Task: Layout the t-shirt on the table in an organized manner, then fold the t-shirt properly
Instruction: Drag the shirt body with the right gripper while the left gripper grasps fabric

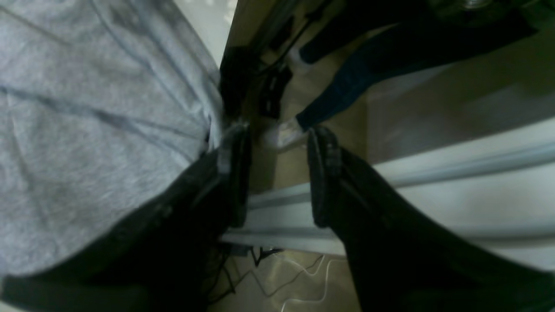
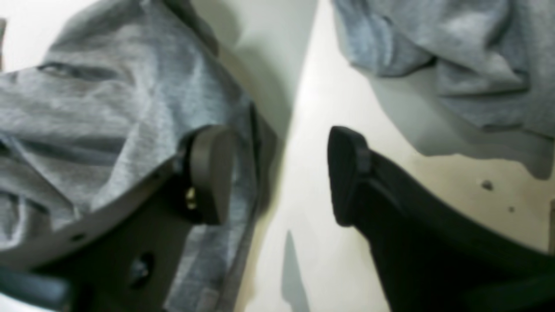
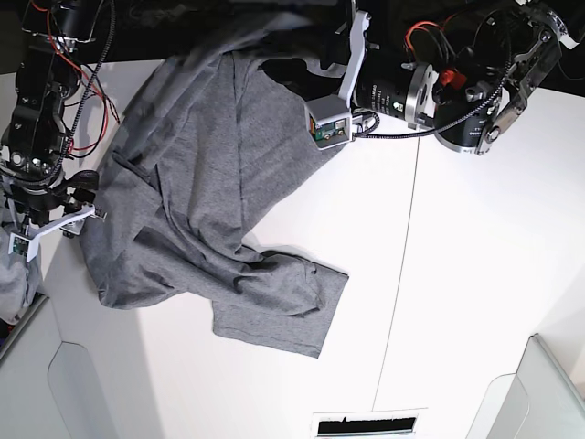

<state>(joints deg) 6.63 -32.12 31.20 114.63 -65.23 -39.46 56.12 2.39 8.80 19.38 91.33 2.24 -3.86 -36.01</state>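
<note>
The heather-grey t-shirt [image 3: 192, 183] lies crumpled and spread on the left half of the white table [image 3: 457, 274], one sleeve toward the front centre. My left gripper [image 3: 306, 55] is at the shirt's far edge. In the left wrist view it [image 1: 278, 132] is open, with the shirt [image 1: 86, 108] against the outside of one finger and floor showing between the jaws. My right gripper [image 3: 78, 197] is at the shirt's left edge. In the right wrist view it [image 2: 277, 138] is open, with shirt cloth [image 2: 108, 99] below one finger and bare table [image 2: 303, 130] between the jaws.
A bluish-grey cloth bundle [image 3: 11, 283] hangs at the left edge. Light grey bins stand at the front left [image 3: 82, 384] and front right [image 3: 539, 384]. A dark seam [image 3: 402, 274] crosses the table. A person's legs [image 1: 347, 78] stand beyond the far edge.
</note>
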